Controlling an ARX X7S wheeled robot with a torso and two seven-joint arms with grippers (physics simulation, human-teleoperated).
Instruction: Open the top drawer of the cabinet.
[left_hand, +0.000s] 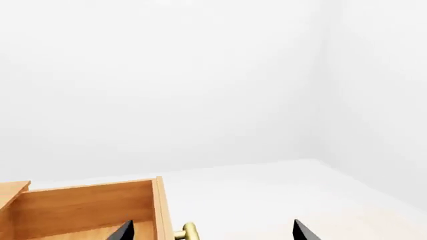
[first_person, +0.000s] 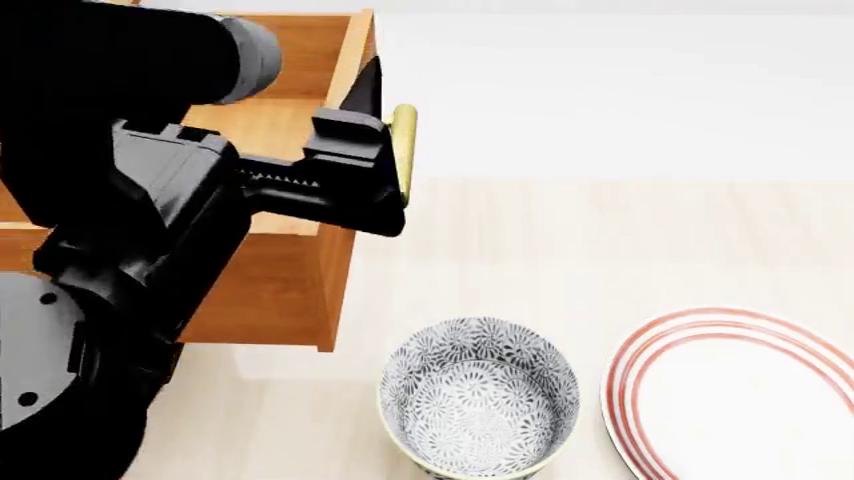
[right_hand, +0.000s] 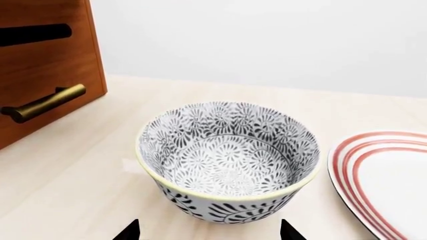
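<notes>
Head view: left claw (first_person: 380, 150) at top drawer (first_person: 274, 95) brass handle (first_person: 404, 150).

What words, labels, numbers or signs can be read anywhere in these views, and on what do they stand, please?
None: no view shows any text.
The top drawer and the rest of the cabinet are plain wood grain.
The bowl carries only a floral pattern.
The plate bears only red rings.

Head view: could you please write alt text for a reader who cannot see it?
The left gripper is at the brass handle of the pulled-out top drawer. In front stand a patterned bowl and a red-striped plate.
</notes>
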